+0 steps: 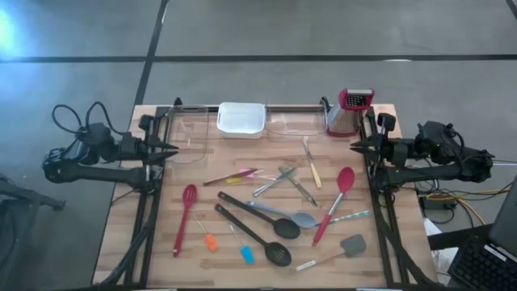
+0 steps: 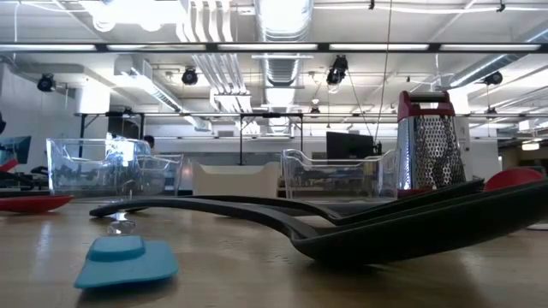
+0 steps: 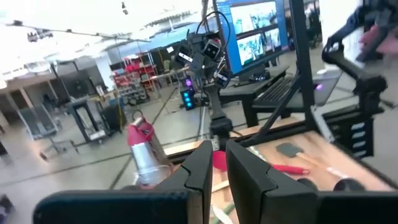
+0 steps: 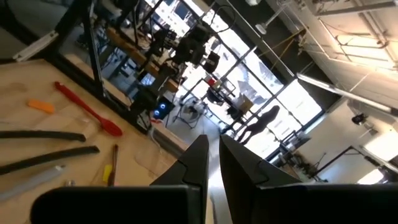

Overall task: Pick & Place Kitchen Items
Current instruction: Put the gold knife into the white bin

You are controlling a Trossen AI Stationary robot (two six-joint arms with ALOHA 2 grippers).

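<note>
The kitchen items lie loose on the wooden table [image 1: 161, 267]: a red spoon [image 1: 187, 218] at the left, another red spoon [image 1: 336, 202] at the right, two black spoons [image 1: 257, 226], a grey spoon [image 1: 284, 212], thin metal tongs [image 1: 279, 179], a grey spatula [image 1: 352, 245], and small orange [image 1: 212, 242] and blue [image 1: 246, 255] pieces. My left gripper [image 1: 171, 151] hovers level over the table's left edge, slightly open and holding nothing. My right gripper [image 1: 355, 147] hovers level over the right edge, shut with nothing in it. Both point toward the table's middle, clear of every item.
At the far edge stand a white tray [image 1: 241, 119], a red-topped metal grater [image 1: 350, 111] and two clear containers [image 1: 191, 133] [image 1: 292, 123]. Dark frame rails [image 1: 150, 218] [image 1: 383, 226] run along both side edges. The low view shows the blue piece [image 2: 127, 260] closest to the camera.
</note>
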